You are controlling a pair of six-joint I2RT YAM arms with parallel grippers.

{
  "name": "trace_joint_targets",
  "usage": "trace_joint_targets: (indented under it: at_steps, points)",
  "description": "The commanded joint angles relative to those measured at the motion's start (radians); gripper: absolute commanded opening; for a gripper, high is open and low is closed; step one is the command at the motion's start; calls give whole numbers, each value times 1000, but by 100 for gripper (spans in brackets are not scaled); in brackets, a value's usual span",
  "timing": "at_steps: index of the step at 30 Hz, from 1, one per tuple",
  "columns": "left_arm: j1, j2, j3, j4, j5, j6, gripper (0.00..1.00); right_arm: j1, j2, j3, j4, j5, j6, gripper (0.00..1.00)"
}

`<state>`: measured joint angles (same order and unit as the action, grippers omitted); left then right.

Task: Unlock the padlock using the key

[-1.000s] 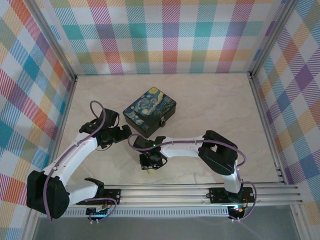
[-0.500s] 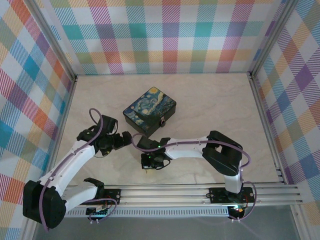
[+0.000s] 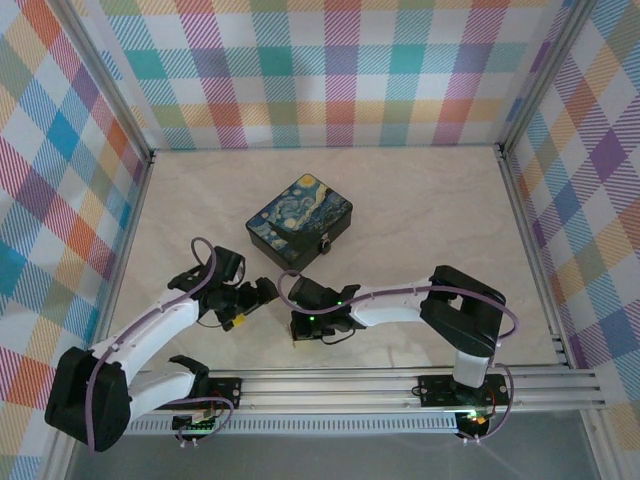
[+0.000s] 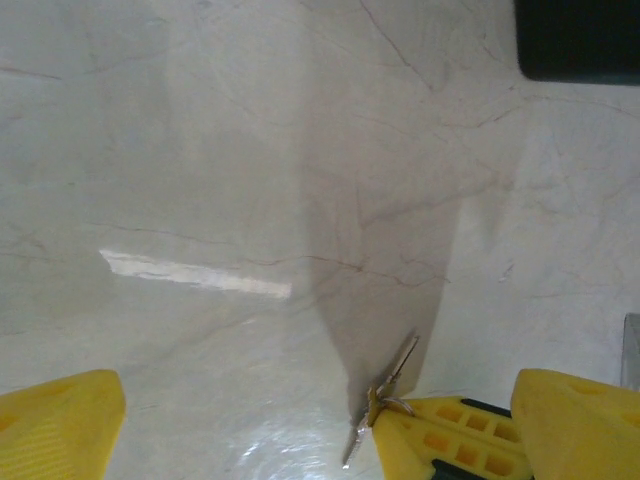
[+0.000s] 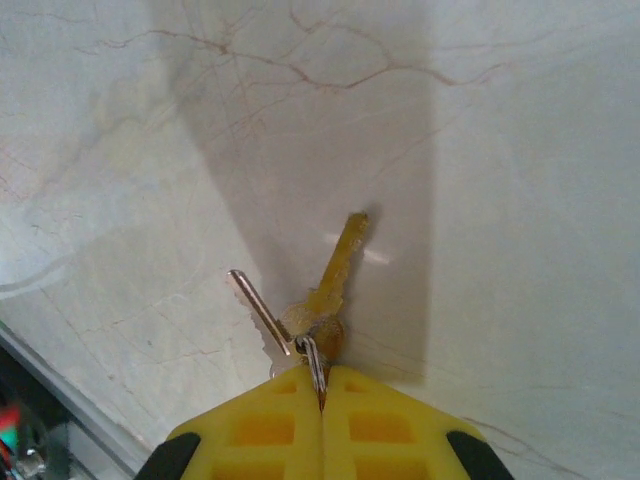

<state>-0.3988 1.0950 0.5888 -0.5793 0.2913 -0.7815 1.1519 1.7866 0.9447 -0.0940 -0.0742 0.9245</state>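
1. The key [image 5: 335, 275], a splayed bunch on a ring, is clamped at its ring end between the closed fingers of the right gripper [image 5: 322, 400], just nearside of the box [image 3: 300, 223]. Its blades project free, presumably for insertion.
2. The padlock [image 3: 326, 243] sits on the box's near-right wall.
3. The left gripper [image 4: 320, 425], jaws wide apart and empty, hovers near-left of the box beside the key, probably to assist.
4. The right wrist view resolves the blades; the top view relates key to padlock.

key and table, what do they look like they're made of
The key looks like thin metal, maybe brass: pale gold with a dull sheen. The table looks like glossy pale marble, with brown veins and a bright glare streak; whether it is real stone or printed laminate, I cannot tell.
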Motion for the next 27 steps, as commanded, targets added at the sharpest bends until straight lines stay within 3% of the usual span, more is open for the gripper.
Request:
trace_joint_targets:
  at_steps: [1,11,20,27]
  points:
    - [-14,26,-2,76,55,-80,95,-14,-40,-33,14,46,-58,0]
    - [-65,130,-1,172,75,-163,81,-24,-122,-59,30,59,-93,0]
    - [-67,108,-25,269,137,-231,73,-32,-139,-71,34,47,-96,0]
    - [-77,97,-38,284,170,-231,60,-59,-144,-49,16,20,-75,0]
